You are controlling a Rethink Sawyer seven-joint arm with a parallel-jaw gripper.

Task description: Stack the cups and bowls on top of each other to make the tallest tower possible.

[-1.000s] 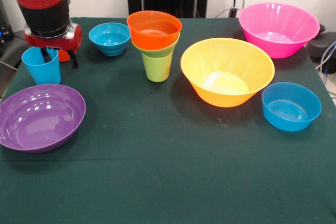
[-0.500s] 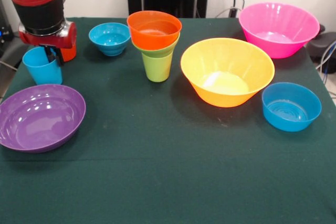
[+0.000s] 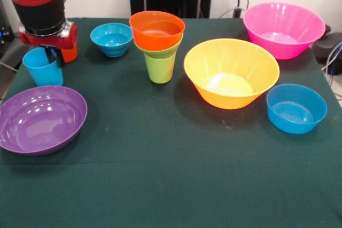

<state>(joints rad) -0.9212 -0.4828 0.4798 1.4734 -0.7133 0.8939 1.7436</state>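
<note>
Tower: a green bowl and an orange bowl are sitting on the green cup | gripper is reaching over the blue cup's rim, grip unclear | other bowls are waiting.

I find no writing, label, brand, number or sign that I can read anywhere in my view.
</note>
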